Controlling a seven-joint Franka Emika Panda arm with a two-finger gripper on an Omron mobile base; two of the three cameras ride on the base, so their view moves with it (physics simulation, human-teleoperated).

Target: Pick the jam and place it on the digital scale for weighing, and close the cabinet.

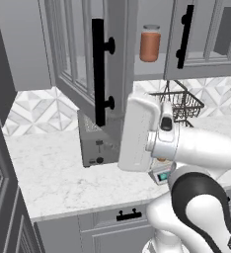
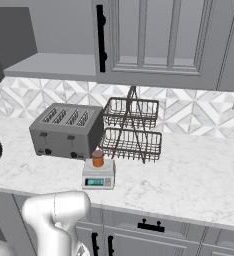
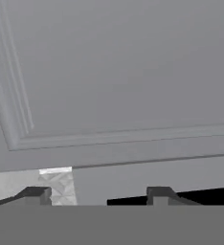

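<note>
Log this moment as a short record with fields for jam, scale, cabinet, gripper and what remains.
jam: jar upright on the scale
scale: on the counter, in front of the toaster
cabinet: left door swung open
gripper: close to a grey panelled door face, nothing between its fingertips
remaining: close the cabinet

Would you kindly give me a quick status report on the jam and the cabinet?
Gripper empty, facing a grey panel. Jam sits on the digital scale. Cabinet door stands open; toaster beneath it.
</note>
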